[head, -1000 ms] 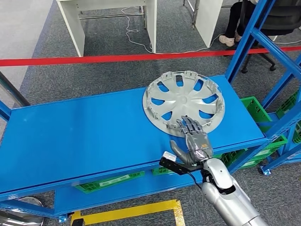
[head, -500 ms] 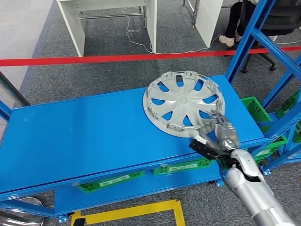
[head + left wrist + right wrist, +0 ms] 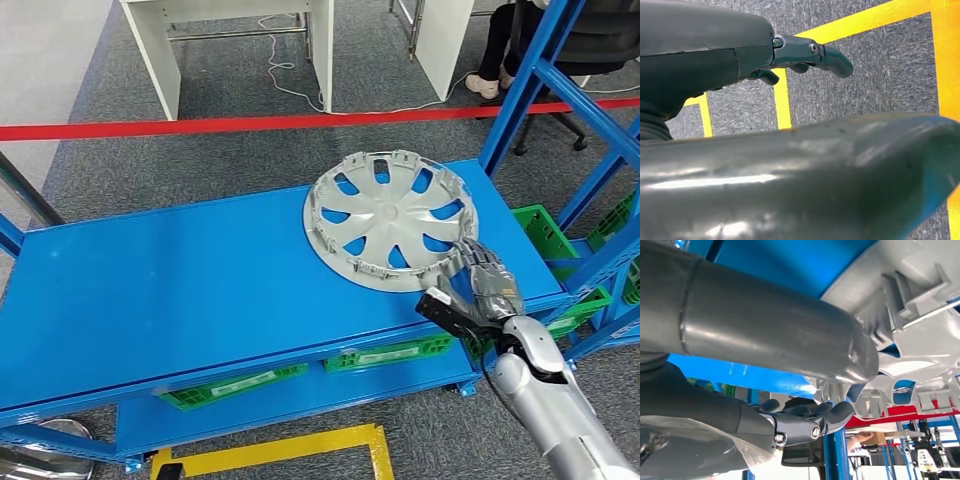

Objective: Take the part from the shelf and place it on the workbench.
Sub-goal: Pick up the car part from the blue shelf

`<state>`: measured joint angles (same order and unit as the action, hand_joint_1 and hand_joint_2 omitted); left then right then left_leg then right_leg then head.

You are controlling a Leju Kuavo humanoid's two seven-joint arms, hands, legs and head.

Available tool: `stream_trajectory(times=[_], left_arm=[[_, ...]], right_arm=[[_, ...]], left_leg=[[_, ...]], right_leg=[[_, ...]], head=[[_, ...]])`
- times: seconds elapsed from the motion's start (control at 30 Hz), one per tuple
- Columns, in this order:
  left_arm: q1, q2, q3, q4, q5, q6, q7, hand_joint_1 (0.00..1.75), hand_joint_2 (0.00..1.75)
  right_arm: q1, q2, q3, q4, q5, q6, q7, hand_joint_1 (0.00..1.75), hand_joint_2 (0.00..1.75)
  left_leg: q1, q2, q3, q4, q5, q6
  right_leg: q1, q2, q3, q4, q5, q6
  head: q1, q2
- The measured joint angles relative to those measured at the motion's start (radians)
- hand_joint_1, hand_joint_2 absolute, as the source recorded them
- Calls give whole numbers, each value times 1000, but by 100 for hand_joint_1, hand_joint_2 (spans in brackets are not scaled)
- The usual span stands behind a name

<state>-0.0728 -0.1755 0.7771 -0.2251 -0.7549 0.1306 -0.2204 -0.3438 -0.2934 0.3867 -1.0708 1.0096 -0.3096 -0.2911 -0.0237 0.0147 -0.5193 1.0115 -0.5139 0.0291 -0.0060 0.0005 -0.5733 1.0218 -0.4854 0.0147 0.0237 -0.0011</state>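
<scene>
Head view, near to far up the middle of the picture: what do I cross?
Yellow floor marking → green crate under the shelf → blue shelf → silver wheel cover → red tape line → white table legs.

High head view; close, turned wrist views.

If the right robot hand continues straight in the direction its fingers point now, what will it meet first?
Most likely the rim of the silver wheel cover on the blue shelf. The right robot hand is already at its near right edge, fingers pointing toward it; actual contact is unclear.
</scene>
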Motion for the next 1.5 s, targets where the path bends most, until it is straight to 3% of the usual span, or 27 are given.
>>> stream_trajectory(times=[0.3,0.7,1.33,1.4,1.5], left_arm=[[-2,0,0,0,-31,-4,2,0,0],[-16,-9,-1,0,-64,-5,11,0,0],[-19,-15,-1,0,-82,-5,24,0,0],[-21,-17,-2,0,-86,-5,25,0,0],[-30,-27,-4,0,-99,-5,34,0,0]], right_arm=[[-64,0,42,12,51,38,-18,0,0],[-242,26,225,46,91,94,8,0,0],[-269,73,274,83,13,84,-3,0,0],[-269,89,275,92,1,75,-2,0,0],[-267,184,282,139,-35,42,16,0,0]], left_leg=[[0,0,-1,0,0,0],[0,0,-1,0,1,0],[0,0,-1,0,1,0],[0,0,-1,0,1,0],[1,0,-1,0,1,0]], right_leg=[[0,0,0,0,0,0],[0,0,0,0,0,0],[0,0,0,0,0,0],[0,0,0,0,0,0],[1,0,-1,0,0,0]], head=[[0,0],[0,0],[0,0],[0,0],[0,0]])
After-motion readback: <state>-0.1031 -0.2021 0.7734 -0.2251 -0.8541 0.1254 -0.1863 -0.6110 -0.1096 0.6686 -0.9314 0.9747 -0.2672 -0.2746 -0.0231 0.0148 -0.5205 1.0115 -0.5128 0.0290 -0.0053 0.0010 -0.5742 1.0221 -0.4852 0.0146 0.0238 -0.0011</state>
